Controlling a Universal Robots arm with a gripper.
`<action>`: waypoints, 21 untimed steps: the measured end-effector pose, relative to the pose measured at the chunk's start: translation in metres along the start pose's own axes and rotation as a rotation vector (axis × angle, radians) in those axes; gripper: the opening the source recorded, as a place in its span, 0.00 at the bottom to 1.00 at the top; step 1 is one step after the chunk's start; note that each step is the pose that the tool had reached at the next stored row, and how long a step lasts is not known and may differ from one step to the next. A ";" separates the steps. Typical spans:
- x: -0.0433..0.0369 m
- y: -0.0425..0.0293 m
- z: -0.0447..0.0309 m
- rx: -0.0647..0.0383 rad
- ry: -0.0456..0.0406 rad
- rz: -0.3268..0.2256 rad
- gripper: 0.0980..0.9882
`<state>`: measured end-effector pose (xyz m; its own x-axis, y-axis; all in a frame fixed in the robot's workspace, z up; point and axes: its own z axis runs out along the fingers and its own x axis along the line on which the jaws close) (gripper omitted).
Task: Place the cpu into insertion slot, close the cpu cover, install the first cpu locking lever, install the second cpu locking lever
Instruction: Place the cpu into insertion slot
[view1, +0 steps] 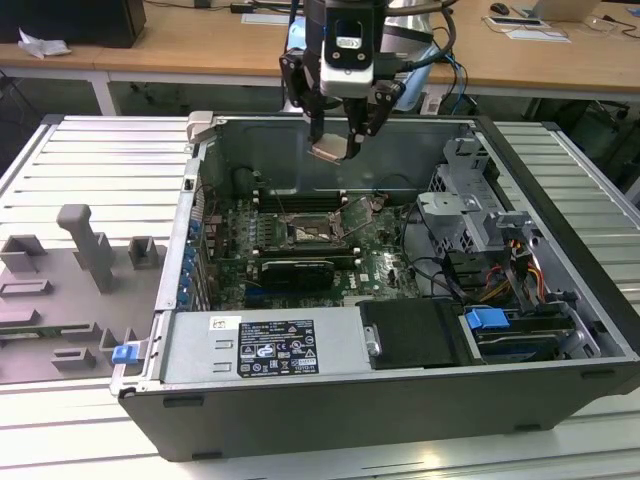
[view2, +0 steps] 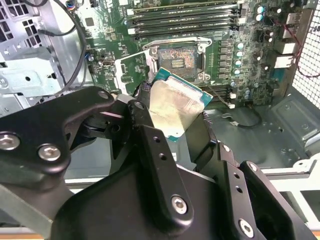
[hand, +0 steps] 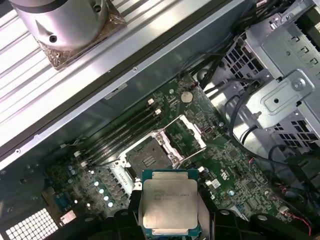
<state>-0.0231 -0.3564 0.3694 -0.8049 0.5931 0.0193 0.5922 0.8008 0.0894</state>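
Note:
My gripper (view1: 340, 135) hangs above the open computer case, over its back wall, shut on the cpu (view1: 328, 150). The cpu (hand: 169, 202) is a flat square chip with a pale metal top, clamped by two opposite edges between black fingers (view2: 142, 122). Below it on the green board lies the insertion slot (view1: 308, 232), bare with a dark centre (hand: 147, 159). The cpu cover (hand: 185, 135), a thin metal frame with a square window, stands swung up beside the slot (view2: 176, 57). In the second wrist view the cpu (view2: 175, 107) is tilted and overlaps the slot's near rim.
Long memory slots (view1: 300, 195) run behind the socket and a long black card (view1: 297, 270) lies in front of it. A drive cage (view1: 470, 200) with cables fills the exterior view's right side. A labelled metal box (view1: 265, 345) sits at the front. Grey fixtures (view1: 90, 250) stand outside, left.

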 end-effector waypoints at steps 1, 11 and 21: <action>0.0000 0.0000 0.0001 0.000 -0.0007 0.007 0.48; 0.0000 -0.0003 0.0032 -0.004 -0.0164 0.183 0.48; -0.0001 -0.0005 0.0052 -0.006 -0.0266 0.296 0.48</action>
<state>-0.0232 -0.3564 0.3642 -0.5955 0.8031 0.0194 0.8011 0.5919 0.0893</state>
